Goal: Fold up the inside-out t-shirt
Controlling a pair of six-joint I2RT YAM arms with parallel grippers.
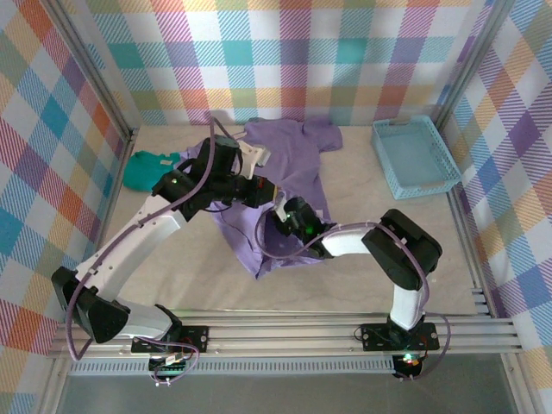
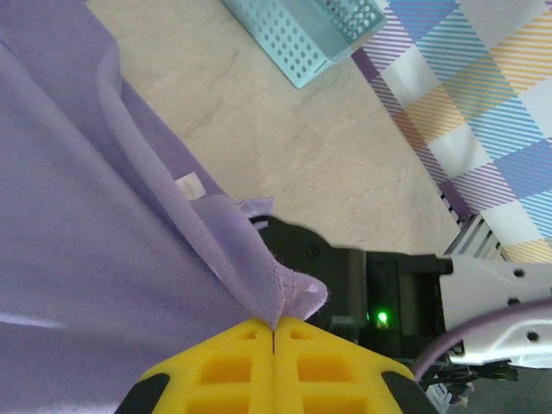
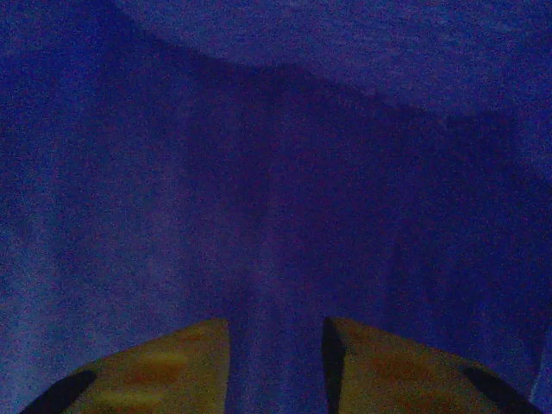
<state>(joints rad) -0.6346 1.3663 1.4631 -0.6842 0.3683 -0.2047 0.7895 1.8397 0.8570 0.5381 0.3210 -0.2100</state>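
Fabric: inside-out t-shirt point(image 1: 297, 159), soft, light, limp; best taken at seamed edges.
Left gripper point(image 2: 273, 332): pinching t-shirt edge.
Right gripper point(image 3: 276, 345): jaws parted, close against t-shirt.

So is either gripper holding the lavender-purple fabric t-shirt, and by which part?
The left gripper pinches a stitched edge of the lavender-purple fabric t-shirt. The right gripper has its jaws parted against the cloth; no grip shows.
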